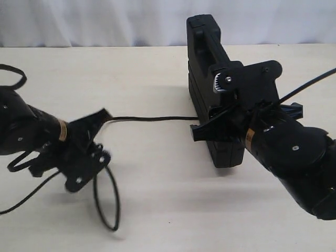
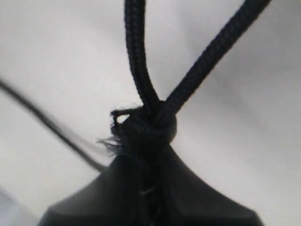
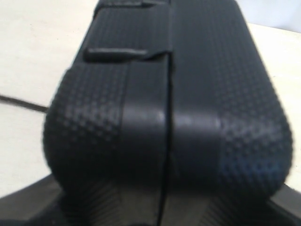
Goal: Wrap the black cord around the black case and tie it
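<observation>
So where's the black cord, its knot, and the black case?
black cord (image 1: 152, 118): exterior view, the taut stretch left of the case.
knot (image 2: 150, 127): left wrist view, the middle of the knot.
black case (image 1: 203, 50): exterior view, its bare upper end.

Bright even light, wrist views blurred

Beige table, white curtain bkgd

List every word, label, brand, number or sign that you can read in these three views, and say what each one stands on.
No text can be read in any view.
The black case shows only ribs and a dotted texture, with no print or logo.
The black cord and the table carry no writing either.
</observation>
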`<state>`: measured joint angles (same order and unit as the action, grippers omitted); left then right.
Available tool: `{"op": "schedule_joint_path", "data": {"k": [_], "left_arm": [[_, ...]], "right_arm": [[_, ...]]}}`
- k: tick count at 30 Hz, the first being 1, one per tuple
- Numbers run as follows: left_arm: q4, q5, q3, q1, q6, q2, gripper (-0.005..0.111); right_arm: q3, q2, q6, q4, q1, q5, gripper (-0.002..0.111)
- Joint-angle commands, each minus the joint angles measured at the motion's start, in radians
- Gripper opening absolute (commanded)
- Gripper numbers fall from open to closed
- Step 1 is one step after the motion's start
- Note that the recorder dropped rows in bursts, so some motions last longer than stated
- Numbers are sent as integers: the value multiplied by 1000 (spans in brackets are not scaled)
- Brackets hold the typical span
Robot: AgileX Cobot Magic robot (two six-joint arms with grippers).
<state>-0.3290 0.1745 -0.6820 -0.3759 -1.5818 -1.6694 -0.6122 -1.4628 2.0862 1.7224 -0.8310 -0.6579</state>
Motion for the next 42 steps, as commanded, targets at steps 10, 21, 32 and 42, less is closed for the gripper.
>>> {"op": "schedule_joint_path", "data": {"k": [10, 21, 32, 42], "left_arm": [[100, 220, -304, -8, 904, 47, 0], [404, 636, -630, -8, 903, -48, 0], [392, 867, -797, -8, 1057, -191, 0], [442, 1021, -991, -8, 1166, -301, 0]], "right_arm": [[0, 12, -6, 22, 2, 2, 4], [0, 12, -6, 22, 2, 2, 4], [0, 12, -6, 22, 2, 7, 4], [0, 12, -6, 22, 2, 7, 4]]}}
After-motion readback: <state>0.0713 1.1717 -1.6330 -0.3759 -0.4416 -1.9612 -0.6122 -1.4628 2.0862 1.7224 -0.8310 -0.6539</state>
